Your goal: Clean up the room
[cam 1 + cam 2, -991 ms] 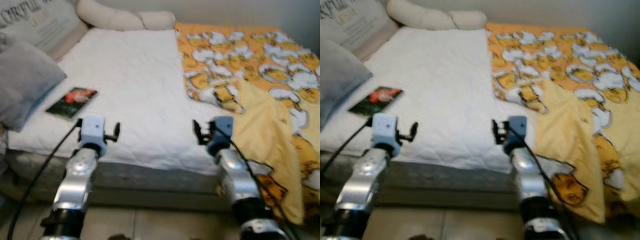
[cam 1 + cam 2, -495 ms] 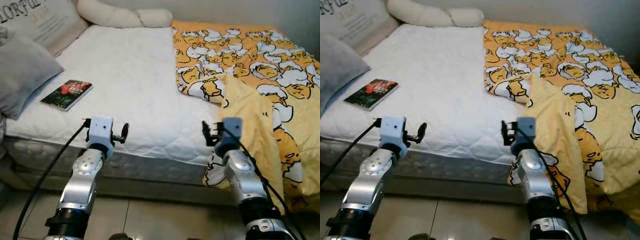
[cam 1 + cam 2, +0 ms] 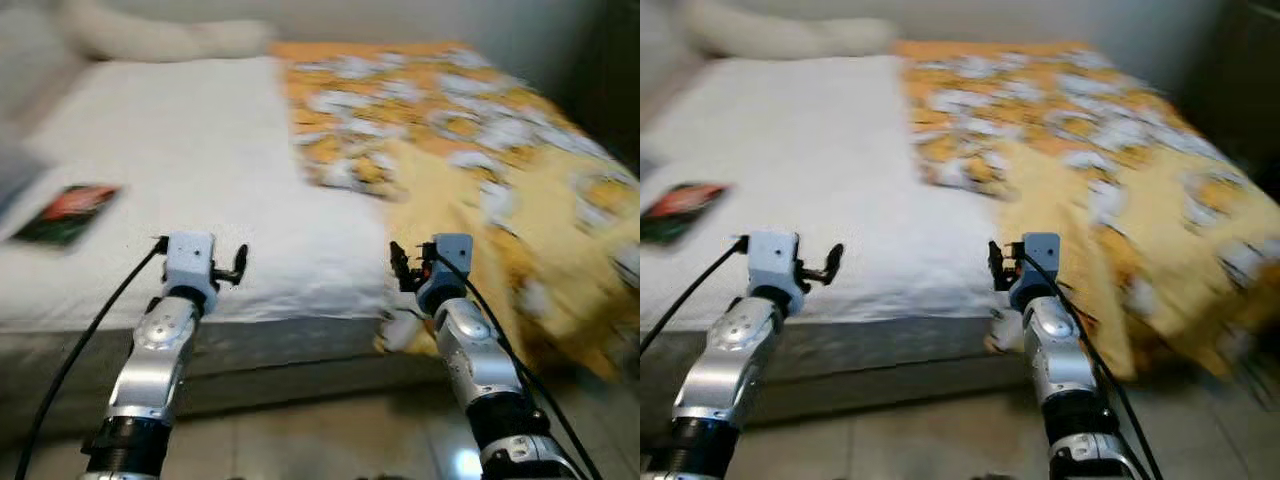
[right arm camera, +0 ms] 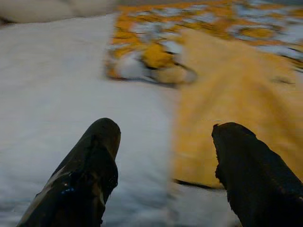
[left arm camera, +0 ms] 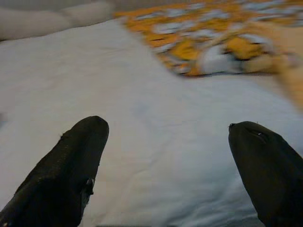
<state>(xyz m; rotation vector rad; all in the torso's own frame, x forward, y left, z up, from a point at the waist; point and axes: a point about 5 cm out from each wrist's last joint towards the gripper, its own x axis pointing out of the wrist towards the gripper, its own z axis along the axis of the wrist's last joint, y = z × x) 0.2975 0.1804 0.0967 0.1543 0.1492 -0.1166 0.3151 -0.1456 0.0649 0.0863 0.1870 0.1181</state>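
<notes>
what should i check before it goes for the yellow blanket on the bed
1. Left gripper open and holding nothing: ok.
2. Right gripper open and holding nothing: ok.
3. Right gripper faces the yellow patterned blanket: ok; blanket edge lies just ahead in its wrist view.
4. Head views sharp enough to aim: not ok, both blurred.
5. Blanket fully on the white quilted mattress: not ok, it hangs over the near edge toward the floor.
6. Dark red book away from the blanket: ok, it lies on the mattress's far left.
</notes>
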